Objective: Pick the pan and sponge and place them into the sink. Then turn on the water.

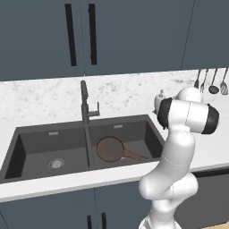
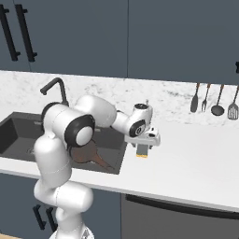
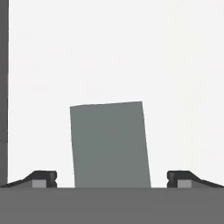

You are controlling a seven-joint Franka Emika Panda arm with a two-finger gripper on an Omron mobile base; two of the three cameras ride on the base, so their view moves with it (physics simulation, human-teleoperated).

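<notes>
Here, a white robot arm reaches over a pale kitchen worktop, its gripper pointing down just above a small sponge. In the hand view the sponge's blue-grey face lies between the two finger tips, its far edge towards twelve o'clock, and the jaws stand wide apart, holding nothing. The frying pan already rests in the right basin of the dark double sink, handle pointing to four o'clock. No water runs from the faucet. The risk, as I judge it: the sponge sits slightly skewed, so closing jaws may twist or nudge it aside and grip only a corner, letting it slip.
</notes>
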